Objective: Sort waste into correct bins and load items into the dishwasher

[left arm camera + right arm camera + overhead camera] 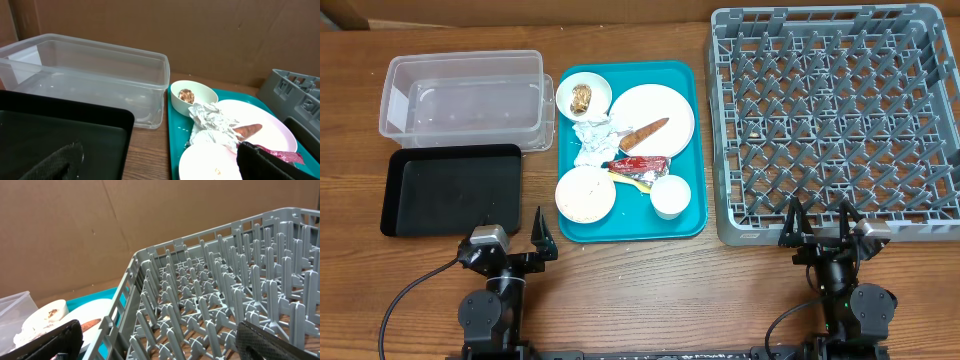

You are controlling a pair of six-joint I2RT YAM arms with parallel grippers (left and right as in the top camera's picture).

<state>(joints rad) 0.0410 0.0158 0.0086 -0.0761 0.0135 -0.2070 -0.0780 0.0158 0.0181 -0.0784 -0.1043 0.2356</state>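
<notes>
Left pincer (512, 238) and right pincer (820, 220) sit spread wide, holding nothing. The black tray (410, 195) and clear tub (390, 100) lie ahead of the left pincer, and the waste on the teal tray (630, 225) is ahead to its right. The grey rack (720, 120) stands just ahead of the right pincer. A grab at the crumpled napkin (592, 140) could drag the touching carrot stick (645, 133) off the plate (665, 105).

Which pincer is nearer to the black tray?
Left. The left pincer sits at the black tray's front edge; the right pincer is far off to the side, in front of the grey dish rack.
</notes>
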